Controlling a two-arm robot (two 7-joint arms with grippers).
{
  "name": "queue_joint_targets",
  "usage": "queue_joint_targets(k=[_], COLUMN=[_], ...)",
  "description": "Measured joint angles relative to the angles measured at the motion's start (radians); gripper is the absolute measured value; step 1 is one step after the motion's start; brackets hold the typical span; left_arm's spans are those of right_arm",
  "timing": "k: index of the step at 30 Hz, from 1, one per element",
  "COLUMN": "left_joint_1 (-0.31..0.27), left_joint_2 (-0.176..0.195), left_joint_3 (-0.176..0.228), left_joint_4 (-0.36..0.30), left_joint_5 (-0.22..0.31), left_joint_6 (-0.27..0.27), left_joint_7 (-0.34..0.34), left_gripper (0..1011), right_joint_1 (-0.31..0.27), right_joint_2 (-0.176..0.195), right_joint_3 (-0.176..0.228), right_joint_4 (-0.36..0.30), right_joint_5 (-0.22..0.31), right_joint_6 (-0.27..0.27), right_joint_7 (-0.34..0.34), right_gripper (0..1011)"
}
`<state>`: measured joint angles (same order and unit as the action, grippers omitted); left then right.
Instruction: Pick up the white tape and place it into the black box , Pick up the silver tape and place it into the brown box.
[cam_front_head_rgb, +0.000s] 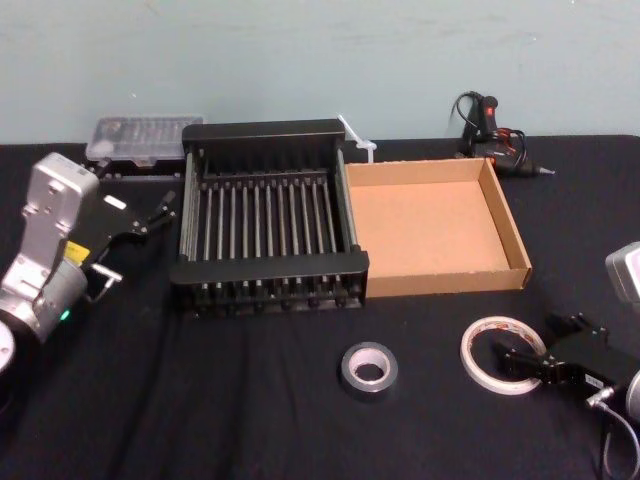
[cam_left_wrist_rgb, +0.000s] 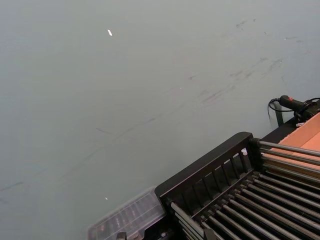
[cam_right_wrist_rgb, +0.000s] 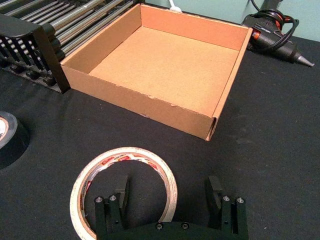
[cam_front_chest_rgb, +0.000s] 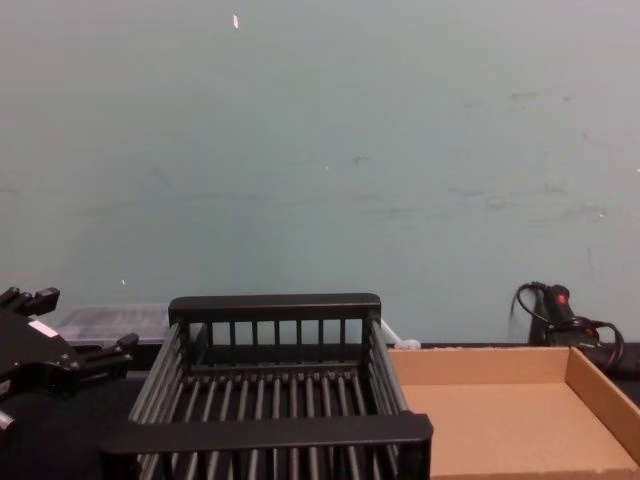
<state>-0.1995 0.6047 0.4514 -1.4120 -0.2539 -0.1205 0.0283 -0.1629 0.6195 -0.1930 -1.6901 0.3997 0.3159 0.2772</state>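
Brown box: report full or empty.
Empty: the brown box shows bare cardboard floor; silver tape and white tape lie outside it on the table.

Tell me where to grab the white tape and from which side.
Pinch the thin wall of the white tape from above, one finger inside the ring, one outside: it lies flat and wide. The open right gripper straddles its right rim.

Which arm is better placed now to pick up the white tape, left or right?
Right. The right gripper sits at the white tape, open fingers either side of its rim. The left gripper hangs beside the black basket, far off.
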Motion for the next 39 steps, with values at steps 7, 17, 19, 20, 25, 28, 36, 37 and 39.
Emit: queue_joint_targets(k=[7, 17, 19, 20, 25, 28, 36, 37, 39], left_joint_1=[0.0, 0.0, 0.0, 0.0, 0.0, 0.0, 0.0, 0.0, 0.0], left_joint_2=[0.0, 0.0, 0.0, 0.0, 0.0, 0.0, 0.0, 0.0, 0.0], left_joint_3=[0.0, 0.0, 0.0, 0.0, 0.0, 0.0, 0.0, 0.0, 0.0], left_joint_4=[0.0, 0.0, 0.0, 0.0, 0.0, 0.0, 0.0, 0.0, 0.0], left_joint_5=[0.0, 0.0, 0.0, 0.0, 0.0, 0.0, 0.0, 0.0, 0.0], left_joint_6=[0.0, 0.0, 0.0, 0.0, 0.0, 0.0, 0.0, 0.0, 0.0], left_joint_7=[0.0, 0.0, 0.0, 0.0, 0.0, 0.0, 0.0, 0.0, 0.0], left_gripper=[1001, 1001, 1001, 1001, 1001, 1002, 1001, 1001, 1001], right_joint_1=[-0.002, -0.003, -0.003, -0.003, -0.003, -0.003, -0.003, -0.003, -0.003], right_joint_2=[-0.011, -0.019, -0.019, -0.019, -0.018, -0.018, -0.017, -0.017, -0.017], right_joint_3=[0.007, 0.013, 0.013, 0.013, 0.013, 0.012, 0.012, 0.012, 0.012], right_joint_4=[0.0, -0.002, -0.002, -0.002, -0.002, -0.002, -0.002, -0.002, -0.002], right_joint_5=[-0.014, -0.031, -0.031, -0.03, -0.03, -0.03, -0.028, -0.028, -0.028], right_joint_6=[0.009, 0.015, 0.015, 0.015, 0.015, 0.015, 0.015, 0.015, 0.015], right_joint_7=[0.008, 0.015, 0.014, 0.014, 0.014, 0.014, 0.013, 0.013, 0.012], right_gripper=[1002, 1002, 1002, 1002, 1002, 1002, 927, 901, 857])
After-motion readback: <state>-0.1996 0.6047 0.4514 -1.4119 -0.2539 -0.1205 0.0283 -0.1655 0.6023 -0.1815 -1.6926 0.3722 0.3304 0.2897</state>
